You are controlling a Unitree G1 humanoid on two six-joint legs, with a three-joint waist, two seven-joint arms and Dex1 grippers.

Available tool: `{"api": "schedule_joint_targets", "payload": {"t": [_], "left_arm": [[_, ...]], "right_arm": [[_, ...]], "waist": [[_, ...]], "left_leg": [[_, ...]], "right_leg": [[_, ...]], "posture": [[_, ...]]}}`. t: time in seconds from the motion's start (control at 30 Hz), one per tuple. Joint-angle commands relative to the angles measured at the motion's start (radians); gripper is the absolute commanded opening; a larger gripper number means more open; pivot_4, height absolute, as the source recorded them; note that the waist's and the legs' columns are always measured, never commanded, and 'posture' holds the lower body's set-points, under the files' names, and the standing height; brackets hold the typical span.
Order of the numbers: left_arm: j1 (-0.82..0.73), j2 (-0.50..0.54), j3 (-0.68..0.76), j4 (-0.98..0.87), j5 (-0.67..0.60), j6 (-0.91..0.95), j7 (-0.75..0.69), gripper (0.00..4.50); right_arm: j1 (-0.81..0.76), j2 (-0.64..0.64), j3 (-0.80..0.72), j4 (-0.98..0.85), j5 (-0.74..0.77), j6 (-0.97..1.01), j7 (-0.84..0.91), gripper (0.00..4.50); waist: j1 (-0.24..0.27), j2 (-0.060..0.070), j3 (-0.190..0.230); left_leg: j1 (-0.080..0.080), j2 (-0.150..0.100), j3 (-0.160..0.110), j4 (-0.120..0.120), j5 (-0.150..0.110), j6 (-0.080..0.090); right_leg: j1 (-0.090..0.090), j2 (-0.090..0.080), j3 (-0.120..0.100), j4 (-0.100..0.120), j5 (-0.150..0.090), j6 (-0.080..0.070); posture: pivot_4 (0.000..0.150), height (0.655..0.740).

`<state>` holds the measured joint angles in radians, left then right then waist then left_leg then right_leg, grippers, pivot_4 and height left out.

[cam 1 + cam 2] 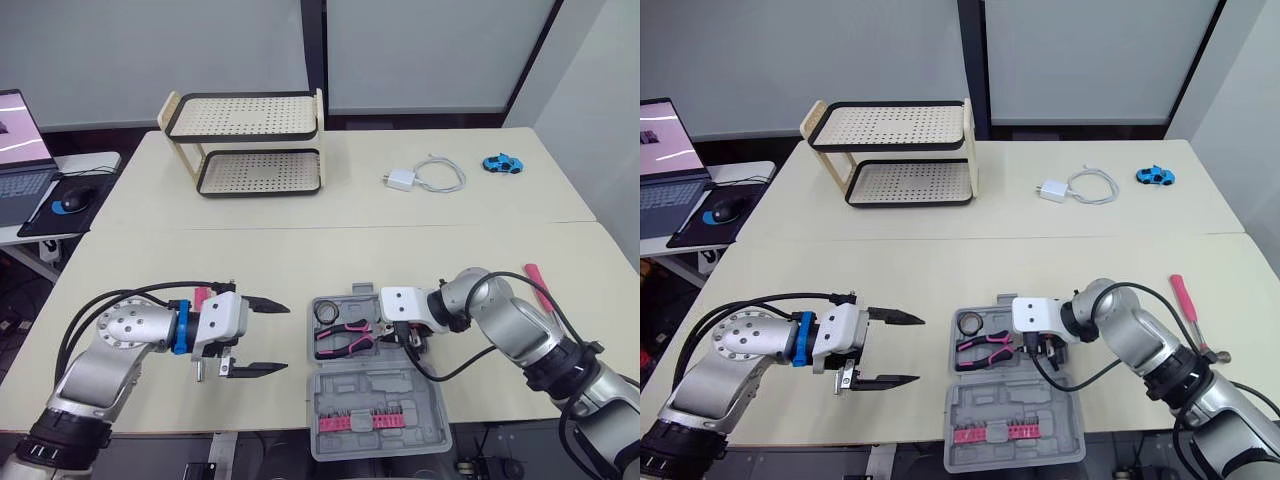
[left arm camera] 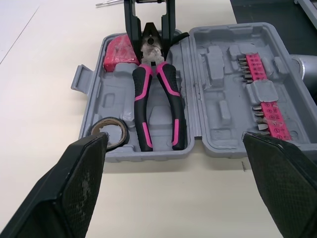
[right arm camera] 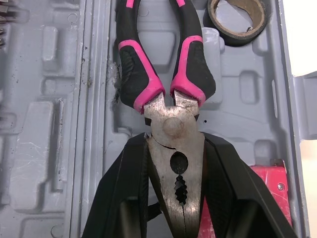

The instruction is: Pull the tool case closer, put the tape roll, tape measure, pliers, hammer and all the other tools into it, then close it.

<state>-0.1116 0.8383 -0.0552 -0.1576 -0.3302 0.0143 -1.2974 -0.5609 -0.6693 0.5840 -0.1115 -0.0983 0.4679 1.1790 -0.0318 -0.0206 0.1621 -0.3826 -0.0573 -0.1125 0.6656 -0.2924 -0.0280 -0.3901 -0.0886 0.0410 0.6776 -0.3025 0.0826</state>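
While idling with left gripper [image 1: 262, 338] spread wide and empty, just left of the open tool case [image 1: 390, 385], counted inside: one tape roll [image 1: 325, 312], one pliers [image 1: 345, 338], one red tape measure [image 2: 119, 52]. Seated the pliers with right gripper [image 3: 176, 141] clamped on their head. Probably needed next: release, then fetch the one hammer [image 1: 1185, 300] lying well right.

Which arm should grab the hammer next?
Right. The hammer lies beside the right arm; the left claw hovers open on the case's far side. The right claw must first release the pliers.
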Motion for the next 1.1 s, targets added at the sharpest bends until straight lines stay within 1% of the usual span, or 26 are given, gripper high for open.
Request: {"api": "schedule_joint_targets", "payload": {"t": [0.03, 0.07, 0.17, 0.23, 0.27, 0.3, 0.33, 0.47, 0.57, 0.77, 0.9, 0.93, 1.1], "left_arm": [[-0.007, -0.001, -0.001, -0.032, 0.004, -0.005, 0.008, 4.50], [-0.007, -0.002, -0.002, -0.032, 0.005, -0.006, 0.010, 4.50], [-0.006, -0.004, -0.004, -0.031, 0.010, -0.009, 0.012, 4.50], [-0.004, -0.004, -0.005, -0.031, 0.011, -0.011, 0.015, 4.50], [-0.002, -0.004, -0.005, -0.031, 0.013, -0.013, 0.017, 4.50], [0.000, -0.004, -0.004, -0.031, 0.014, -0.015, 0.017, 4.50], [0.003, -0.005, -0.002, -0.030, 0.016, -0.017, 0.019, 4.50], [0.008, -0.007, -0.002, -0.028, 0.020, -0.024, 0.027, 4.50], [0.008, -0.009, -0.001, -0.027, 0.020, -0.025, 0.028, 4.50], [0.008, -0.007, 0.002, -0.025, 0.019, -0.026, 0.023, 4.50], [0.014, -0.007, 0.000, -0.029, 0.022, -0.028, 0.024, 4.50], [0.016, -0.007, 0.000, -0.031, 0.022, -0.027, 0.025, 4.50], [0.024, -0.005, 0.000, -0.037, 0.022, -0.027, 0.030, 4.50]], "right_arm": [[0.008, 0.001, -0.015, -0.036, 0.010, 0.019, 0.016, 1.53], [0.006, 0.001, -0.018, -0.039, 0.014, 0.023, 0.017, 1.91], [-0.006, -0.003, -0.037, -0.054, 0.026, 0.050, 0.026, 2.83], [-0.015, -0.008, -0.056, -0.070, 0.030, 0.067, 0.025, 3.66], [-0.019, -0.009, -0.073, -0.097, 0.048, 0.089, 0.030, 3.94], [-0.021, -0.008, -0.088, -0.120, 0.062, 0.107, 0.031, 4.33], [-0.021, -0.002, -0.102, -0.144, 0.076, 0.121, 0.024, 4.46], [0.009, 0.038, -0.147, -0.213, 0.120, 0.164, -0.029, 4.46], [0.050, 0.054, -0.136, -0.215, 0.111, 0.152, -0.068, 3.83], [0.066, 0.092, -0.102, -0.162, 0.084, 0.132, -0.127, 1.71], [0.064, 0.137, -0.075, -0.115, 0.059, 0.135, -0.173, 0.21], [0.065, 0.144, -0.068, -0.105, 0.053, 0.135, -0.183, 0.04], [0.074, 0.163, -0.037, -0.050, 0.021, 0.127, -0.216, 0.04]], "waist": [[0.000, 0.000, 0.000], [0.000, 0.000, 0.000], [0.000, 0.000, 0.000], [0.000, 0.000, 0.000], [0.000, 0.000, 0.000], [0.000, 0.000, 0.000], [0.001, 0.000, 0.000], [0.001, 0.000, 0.000], [0.001, 0.000, 0.000], [0.001, 0.000, 0.000], [-0.001, 0.000, 0.000], [-0.001, 0.000, 0.000], [0.000, 0.000, 0.000]], "left_leg": [[0.000, 0.000, 0.000, 0.000, 0.000, 0.000], [0.000, 0.000, 0.000, 0.000, 0.000, 0.000], [0.000, 0.000, 0.000, 0.000, 0.000, 0.000], [0.000, 0.000, 0.000, 0.000, 0.000, 0.000], [0.000, 0.000, 0.000, 0.000, 0.000, 0.000], [0.000, 0.000, 0.000, 0.000, 0.000, 0.000], [0.000, 0.000, 0.000, 0.000, 0.000, 0.000], [0.000, 0.000, 0.000, 0.000, 0.000, 0.000], [0.000, 0.000, -0.001, 0.000, 0.000, 0.000], [0.000, 0.000, 0.000, 0.000, 0.000, 0.000], [0.001, 0.000, 0.000, -0.001, 0.000, 0.000], [0.000, 0.000, 0.000, -0.001, 0.000, 0.000], [0.000, 0.000, 0.000, -0.001, 0.000, 0.000]], "right_leg": [[0.000, 0.000, 0.000, 0.000, 0.000, 0.000], [0.000, 0.000, 0.000, 0.000, 0.000, 0.000], [0.000, 0.000, 0.000, 0.000, 0.000, 0.000], [0.000, 0.000, 0.000, 0.000, 0.000, 0.000], [0.000, 0.000, 0.000, 0.000, 0.000, 0.000], [0.000, 0.000, 0.000, 0.000, 0.000, 0.000], [0.000, 0.000, 0.000, 0.000, 0.000, 0.000], [0.000, 0.000, 0.000, 0.000, 0.000, 0.000], [0.000, 0.000, 0.000, 0.000, 0.000, 0.000], [0.000, 0.000, 0.000, 0.000, 0.000, 0.000], [0.000, 0.000, 0.000, 0.000, 0.000, 0.000], [0.000, 0.000, 0.000, 0.000, 0.000, 0.000], [0.000, 0.000, 0.000, 0.000, 0.000, 0.000]], "posture": [[0.150, 0.7400], [0.150, 0.7400], [0.150, 0.7400], [0.150, 0.7400], [0.150, 0.7400], [0.150, 0.7400], [0.150, 0.7400], [0.150, 0.7400], [0.150, 0.7400], [0.150, 0.7400], [0.150, 0.7400], [0.150, 0.7400], [0.150, 0.7400]]}}
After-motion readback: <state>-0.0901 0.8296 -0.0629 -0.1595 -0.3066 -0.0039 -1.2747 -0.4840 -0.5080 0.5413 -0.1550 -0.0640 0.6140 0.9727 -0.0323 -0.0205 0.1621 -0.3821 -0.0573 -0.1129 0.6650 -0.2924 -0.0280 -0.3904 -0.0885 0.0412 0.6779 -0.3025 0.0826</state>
